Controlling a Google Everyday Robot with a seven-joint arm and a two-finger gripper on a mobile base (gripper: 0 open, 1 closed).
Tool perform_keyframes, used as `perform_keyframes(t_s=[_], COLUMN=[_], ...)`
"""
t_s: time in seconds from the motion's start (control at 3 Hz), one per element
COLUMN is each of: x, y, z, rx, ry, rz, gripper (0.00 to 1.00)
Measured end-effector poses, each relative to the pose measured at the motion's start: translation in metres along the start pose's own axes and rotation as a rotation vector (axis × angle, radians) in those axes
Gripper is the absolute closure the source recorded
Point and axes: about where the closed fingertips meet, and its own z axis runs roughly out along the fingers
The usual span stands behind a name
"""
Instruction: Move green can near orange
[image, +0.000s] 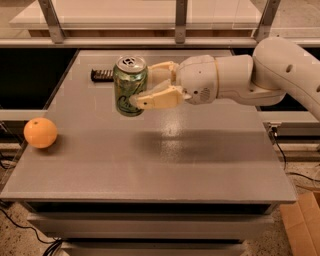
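Note:
The green can (129, 86) is upright and held in the air above the grey table (200, 165), left of centre. My gripper (145, 85) reaches in from the right and is shut on the can, one cream finger (155, 98) in front of it and one behind. The orange (40, 132) sits on the table near its left edge, well to the left of and below the can.
A flat dark snack bar (102, 75) lies at the back left of the table, partly hidden behind the can. A metal rail and uprights (181, 25) run behind the table. A cardboard box (302, 225) stands on the floor at the lower right.

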Motion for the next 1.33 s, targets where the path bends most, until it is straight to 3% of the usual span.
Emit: perform_keyframes(t_s=[0.67,1.33], x=[0.011,0.039], y=[0.012,0.027], z=[0.055,0.108], rx=[-0.169,-0.322], ry=[0.004,-0.002], rz=[0.042,0.113], gripper=[1.00,1.00])
